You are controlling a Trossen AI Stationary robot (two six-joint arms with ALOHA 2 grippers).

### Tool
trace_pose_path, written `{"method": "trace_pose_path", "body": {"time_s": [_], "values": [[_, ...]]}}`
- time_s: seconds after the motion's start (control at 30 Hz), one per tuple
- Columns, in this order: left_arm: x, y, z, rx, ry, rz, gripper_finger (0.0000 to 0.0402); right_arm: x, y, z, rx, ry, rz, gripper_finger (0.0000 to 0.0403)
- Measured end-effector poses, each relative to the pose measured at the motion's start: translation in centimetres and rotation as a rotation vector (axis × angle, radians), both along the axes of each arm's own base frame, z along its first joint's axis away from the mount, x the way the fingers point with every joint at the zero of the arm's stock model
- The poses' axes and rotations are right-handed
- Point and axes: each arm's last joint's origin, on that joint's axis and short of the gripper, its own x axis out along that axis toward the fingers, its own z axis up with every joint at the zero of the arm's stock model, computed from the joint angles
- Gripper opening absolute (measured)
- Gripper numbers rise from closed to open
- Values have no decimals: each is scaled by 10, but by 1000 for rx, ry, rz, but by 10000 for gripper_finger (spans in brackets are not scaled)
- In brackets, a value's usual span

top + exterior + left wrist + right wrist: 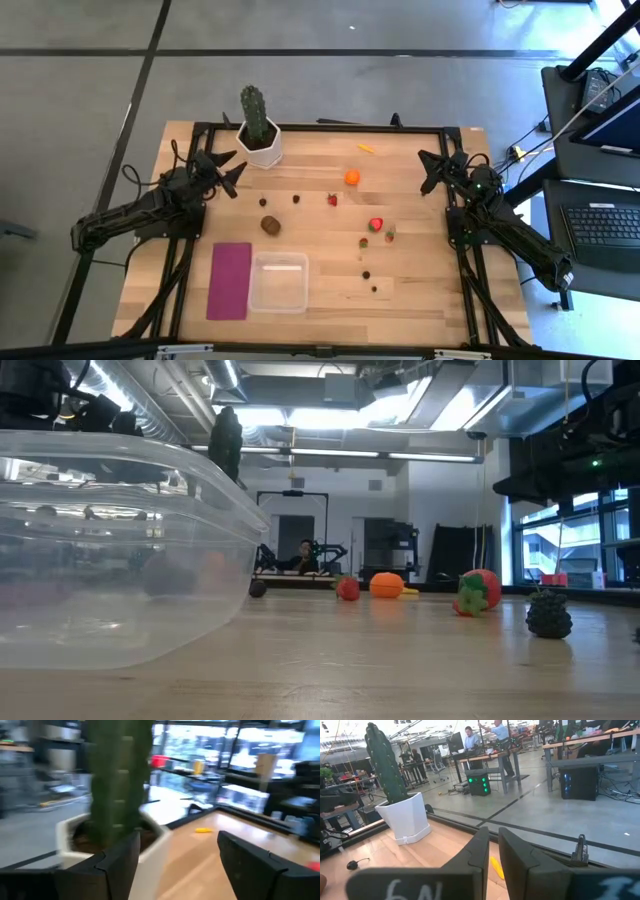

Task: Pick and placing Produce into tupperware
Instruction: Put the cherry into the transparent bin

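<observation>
The left fingers point(120, 865) stand wide apart and hold nothing. The left gripper point(228, 174) hovers just beside the cactus point(255, 113), on its left-arm side, and the wrist view looks past the white pot point(150, 845) toward the yellow piece point(203, 830). The right fingers point(512, 857) are drawn narrow, with only a slim gap between them, and hold nothing. The right gripper point(432, 170) hangs over the worktop point(420, 290) well to the right of the cactus, past the orange point(352, 177).

The tub point(278, 282) sits near the front edge, well in front of the cactus, and looks bare inside. A magenta sheet point(230, 280) lies just beside it. The kiwi point(270, 226) rests between the cactus and the tub. Two small dark berries point(264, 201) lie between the kiwi and the cactus, with a strawberry point(332, 199) further right. Two more strawberries point(376, 225) lie past the orange toward the front, and more tiny dark berries point(366, 273) lie right of the tub. The yellow piece point(366, 148) lies right of the pot, near the back edge.
</observation>
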Motion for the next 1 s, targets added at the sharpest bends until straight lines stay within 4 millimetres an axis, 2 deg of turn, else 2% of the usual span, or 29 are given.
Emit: {"method": "trace_pose_path", "body": {"time_s": [0.3, 0.43, 0.7, 1.0], "values": [[9, -1, -13, -91, 117, -128, 247, 0, 0, 0, 0, 0, -2, 46], [16, -3, -23, -138, 228, -209, 247, 0, 0, 0, 3, -3, -2, 46], [27, -12, -39, -82, 465, -360, 247, 0, 0, 0, 3, -3, -1, 46], [30, -13, -53, -187, 560, -314, 247, 0, 0, 0, 3, -3, -1, 46]]}}
